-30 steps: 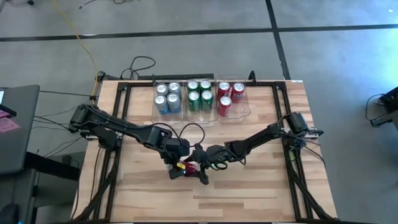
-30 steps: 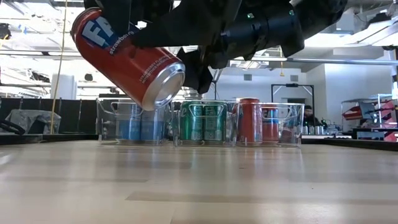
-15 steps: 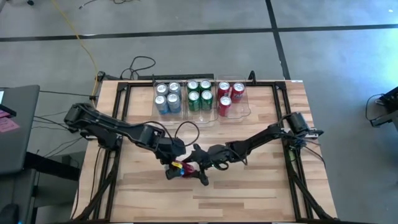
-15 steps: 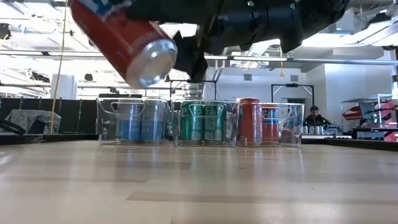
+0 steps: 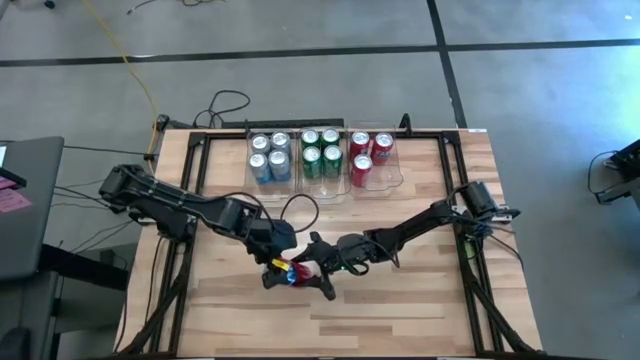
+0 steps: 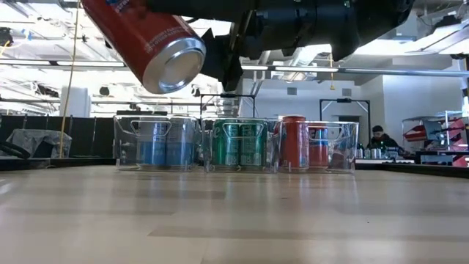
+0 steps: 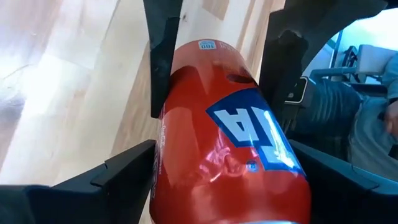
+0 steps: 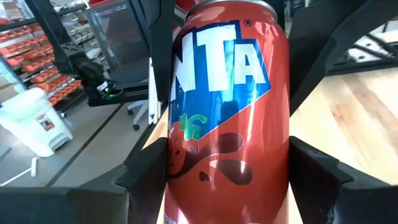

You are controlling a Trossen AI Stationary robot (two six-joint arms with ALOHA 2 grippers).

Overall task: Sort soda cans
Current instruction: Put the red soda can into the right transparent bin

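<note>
Red can (image 6: 146, 40) tilted, lifted clear of table (image 5: 420, 290), above its middle toward front edge. Left pincer (image 5: 272, 272) and right pincer (image 5: 318, 268) both pinching red can. Eleven other cans (image 5: 318, 154) upright in three clear bins (image 5: 395, 178) at back edge.

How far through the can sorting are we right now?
Nearly finished. In the high view four blue/silver cans fill the left bin, four green cans the middle one, and three red cans sit in the right bin. The last red can is held tilted above the table, with both the left gripper and right gripper around it. It has yet to go into the right bin.
</note>
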